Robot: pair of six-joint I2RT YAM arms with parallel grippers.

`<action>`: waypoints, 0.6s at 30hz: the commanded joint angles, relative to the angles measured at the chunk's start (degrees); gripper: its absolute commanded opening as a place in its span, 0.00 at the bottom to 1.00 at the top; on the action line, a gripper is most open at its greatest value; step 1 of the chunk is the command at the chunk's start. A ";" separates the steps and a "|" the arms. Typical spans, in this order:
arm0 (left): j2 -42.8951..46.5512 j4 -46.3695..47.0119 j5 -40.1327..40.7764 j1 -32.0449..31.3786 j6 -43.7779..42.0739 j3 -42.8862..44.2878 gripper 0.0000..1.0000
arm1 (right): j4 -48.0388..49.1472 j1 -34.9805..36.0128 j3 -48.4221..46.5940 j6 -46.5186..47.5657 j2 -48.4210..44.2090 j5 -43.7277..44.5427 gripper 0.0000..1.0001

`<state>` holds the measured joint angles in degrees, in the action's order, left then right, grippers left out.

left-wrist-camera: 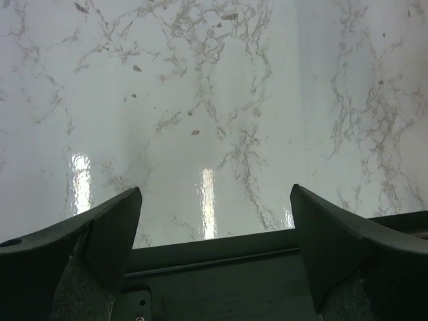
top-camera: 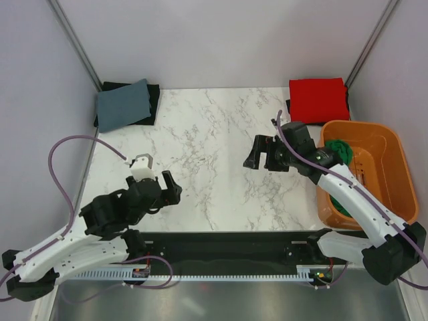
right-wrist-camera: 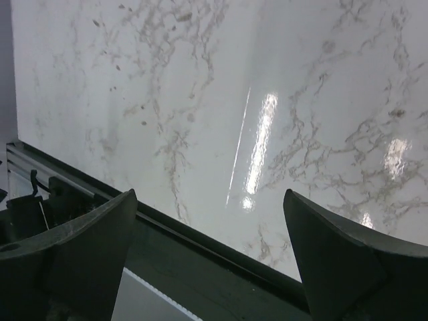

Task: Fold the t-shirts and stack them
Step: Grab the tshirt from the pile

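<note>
You are looking down on a white marble table (top-camera: 214,134) that is standing between pale walls. At about 1 o'clock the red t-shirt (top-camera: 317,99) is lying folded flat on a black cloth (top-camera: 291,107) at the far edge. At 3 o'clock the orange basket (top-camera: 394,167) is sitting at the table's right side, and the green t-shirt (top-camera: 338,148) is lying bunched inside it, toward its far end. At 11 o'clock a folded grey-blue cloth (top-camera: 124,103) is resting on another dark cloth.

Your left gripper (top-camera: 160,186) is hanging over the near-left part of the marble at about 7 o'clock. Its jaws are standing wide apart and gripping nothing. Your right gripper (top-camera: 264,155) is hovering just right of centre, beside the basket, with its jaws likewise spread and empty. Both wrist cameras are showing bare marble and the black rail (left-wrist-camera: 214,247) between the fingers.
</note>
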<state>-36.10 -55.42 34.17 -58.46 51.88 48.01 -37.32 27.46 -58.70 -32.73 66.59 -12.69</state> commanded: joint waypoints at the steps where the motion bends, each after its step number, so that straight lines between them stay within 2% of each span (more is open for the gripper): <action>1: 1.03 3.04 2.73 0.18 -3.72 3.14 1.00 | -2.40 0.75 -6.95 -0.49 -1.63 6.34 0.98; 4: 4.35 2.68 4.06 0.18 0.67 2.62 1.00 | -2.23 0.75 -10.55 -1.37 -5.32 12.85 0.98; 6: 7.16 5.04 3.71 0.18 -1.15 0.00 1.00 | -2.58 0.23 -14.31 -0.85 -6.99 19.35 0.98; 7: 8.57 6.88 2.66 0.27 -3.43 -1.24 1.00 | -3.36 -2.30 -15.99 -0.58 -7.17 21.63 0.98; 8: 11.89 10.03 0.13 0.27 -8.58 -3.08 1.00 | -5.11 -4.59 -18.45 -0.14 -7.26 23.39 0.98; 9: 13.58 11.55 -1.37 0.19 -10.64 -3.88 1.00 | -6.00 -7.48 -19.43 0.29 -7.00 23.24 0.98; 10: 15.42 13.04 -2.52 0.18 -12.14 -4.84 1.00 | -8.10 -14.82 -20.22 0.56 -6.48 22.45 0.98; 12: 20.26 14.98 -4.72 0.18 -15.22 -6.70 1.00 | -10.83 -22.68 -21.90 1.26 -2.79 18.52 0.98; 13: 20.97 14.73 -5.08 0.18 -16.45 -6.70 1.00 | -12.93 -30.81 -21.90 1.70 -1.39 16.92 0.98; 16: 20.98 12.89 -6.40 0.18 -16.55 -5.65 1.00 | -13.74 -42.88 -19.45 2.40 3.19 12.86 0.98; 18: 20.46 11.65 -5.17 0.18 -15.50 -4.86 1.00 | -14.36 -45.56 -17.51 1.71 5.56 15.22 0.98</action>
<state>-14.92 -45.23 29.47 -58.33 39.92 41.89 -45.54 -13.87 -78.94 -31.79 68.79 2.72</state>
